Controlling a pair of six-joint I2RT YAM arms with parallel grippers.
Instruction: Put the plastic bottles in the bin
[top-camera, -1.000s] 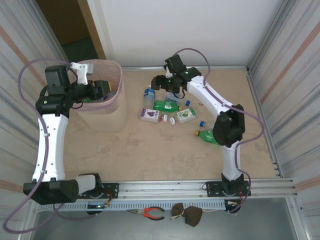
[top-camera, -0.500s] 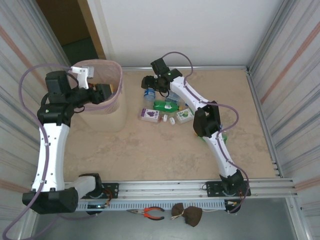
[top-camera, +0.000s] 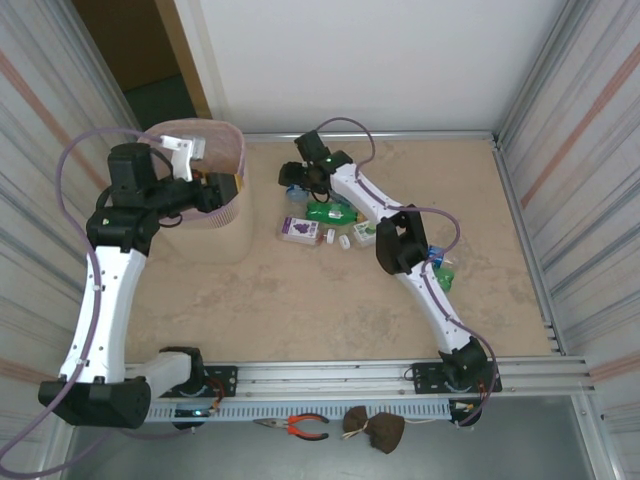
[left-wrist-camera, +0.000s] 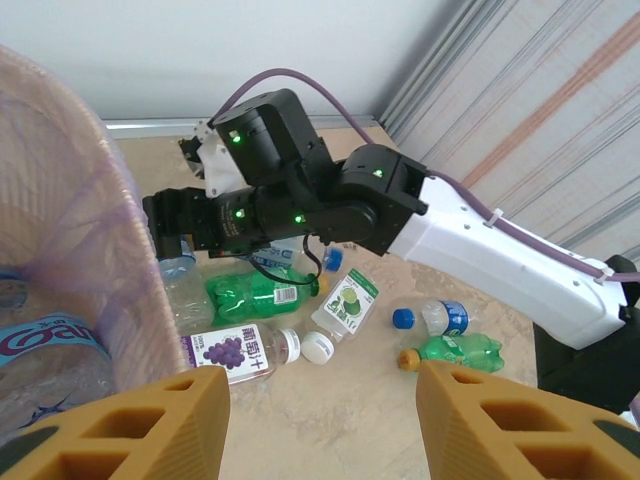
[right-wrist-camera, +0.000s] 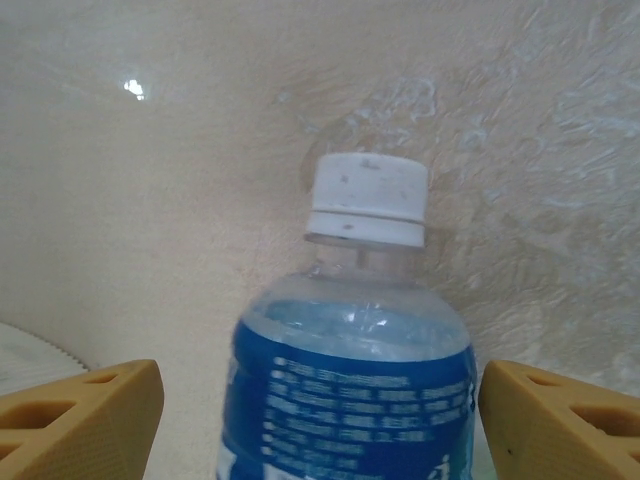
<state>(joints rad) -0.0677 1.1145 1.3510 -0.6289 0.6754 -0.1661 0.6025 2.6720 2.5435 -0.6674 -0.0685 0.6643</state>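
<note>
— Where's your bottle (right-wrist-camera: 350, 370)?

— On the table (right-wrist-camera: 150, 150), white cap (right-wrist-camera: 367, 200) pointing away from me, between the fingers of my right claw (right-wrist-camera: 320, 415), which gapes wide and grips nothing.

— How will it handle?

— Light, thin-walled, likely slick. I'd pinch the labelled middle, not the cap. My left claw (left-wrist-camera: 320, 420) hangs unclenched and empty at the bin (left-wrist-camera: 90, 230).
</note>
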